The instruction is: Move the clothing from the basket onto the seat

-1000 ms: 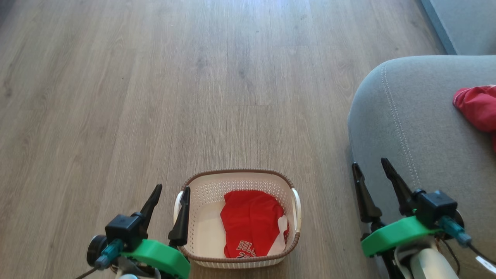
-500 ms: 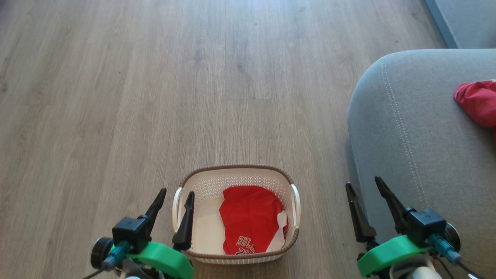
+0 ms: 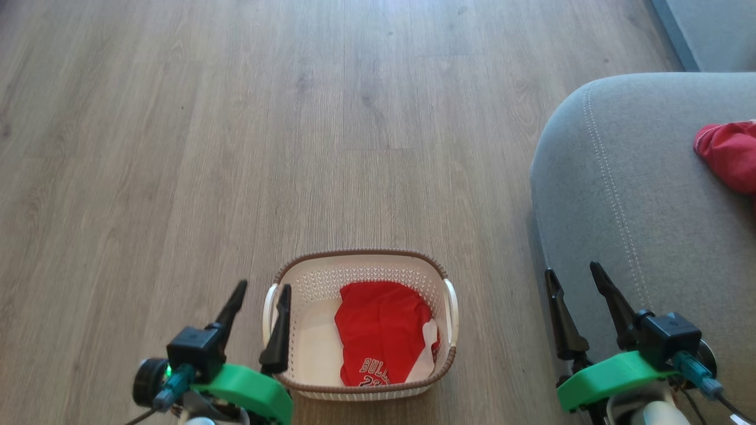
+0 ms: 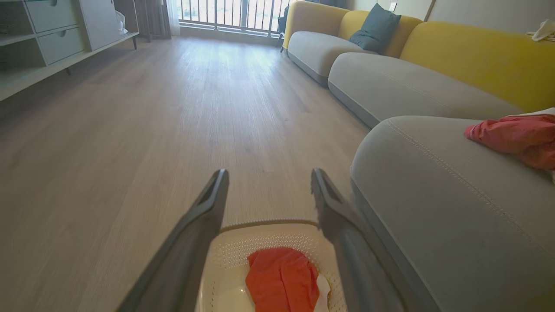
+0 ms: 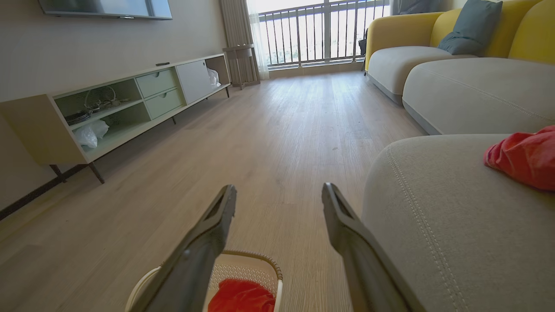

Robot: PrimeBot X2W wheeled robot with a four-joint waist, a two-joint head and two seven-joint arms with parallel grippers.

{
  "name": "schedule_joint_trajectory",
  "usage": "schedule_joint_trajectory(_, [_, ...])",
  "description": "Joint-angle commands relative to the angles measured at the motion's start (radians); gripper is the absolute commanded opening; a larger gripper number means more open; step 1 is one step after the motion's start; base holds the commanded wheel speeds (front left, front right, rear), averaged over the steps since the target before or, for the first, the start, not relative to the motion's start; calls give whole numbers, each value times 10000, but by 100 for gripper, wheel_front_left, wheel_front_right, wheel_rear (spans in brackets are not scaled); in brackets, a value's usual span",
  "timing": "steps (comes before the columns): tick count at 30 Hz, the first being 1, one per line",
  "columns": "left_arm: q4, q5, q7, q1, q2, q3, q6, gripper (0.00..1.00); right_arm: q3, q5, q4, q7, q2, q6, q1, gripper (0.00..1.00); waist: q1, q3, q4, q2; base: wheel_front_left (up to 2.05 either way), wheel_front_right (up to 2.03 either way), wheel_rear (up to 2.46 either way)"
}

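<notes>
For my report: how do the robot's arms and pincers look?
The left pincer and right pincer each have two long, dark, pointed fingers on a black block, a green ring, and a teal plug with a cable. The right forearm is pale.

Garment (image 3: 731,156) on seat (image 3: 620,195), partly off-frame

The floor (image 3: 236,147) is laid in matt, grained wood-look planks. The basket (image 3: 366,274) is moulded in smooth cream plastic, with perforated walls and a brown braided-look rim. The red jersey (image 3: 378,330) is made of soft cloth. The seat (image 3: 638,195) is covered in matt grey fabric with pale stitching. The left claw (image 3: 264,286) and right claw (image 3: 573,268) are finished in matt dark plastic.
</notes>
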Motion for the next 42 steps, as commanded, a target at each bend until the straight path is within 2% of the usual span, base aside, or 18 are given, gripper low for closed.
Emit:
schedule_joint_trajectory(1, [-445, 169, -51, -373, -22, 393, 146, 100, 188, 44, -376, -64, 2, -2, -417, 100, 1, 5, -1, 0, 0, 0, 0])
schedule_joint_trajectory(11, [-1234, 1690, -51, -243, -22, 267, 1793, 100, 50, 237, -275, -64, 2, -2, -460, 100, 1, 28, -21, 0, 0, 0, 0])
schedule_joint_trajectory(15, [-1335, 2080, -51, -227, -22, 169, 2273, 100, 20, 265, -230, -64, 2, -2, -477, 100, 1, 43, 0, 0, 0, 0, 0])
schedule_joint_trajectory(18, [-1334, 2074, -51, -225, -22, 105, 2467, 100, 18, 252, -202, -64, 2, -2, -491, 100, 1, 44, 22, 0, 0, 0, 0])
schedule_joint_trajectory(21, [-1311, 1949, -51, -229, -22, 64, 2487, 100, 27, 246, -178, -64, 3, -2, -514, 100, 1, 45, 37, 0, 0, 0, 0])
schedule_joint_trajectory(28, [-1201, 1670, -51, -212, -22, -20, 2101, 100, 46, 270, -85, -65, 3, -2, -532, 100, 1, 36, 57, 0, 0, 0, 0])
schedule_joint_trajectory(39, [-1088, 1559, -51, -244, -22, -40, 1844, 100, -24, 546, -5, -65, 3, -2, -554, 100, 1, 126, 47, 0, 0, 0, 0])
schedule_joint_trajectory(42, [-964, 1462, -51, -279, -22, -154, 1674, 100, -22, 297, 58, -65, 3, -2, -598, 100, 1, 215, 54, 0, 0, 0, 0])
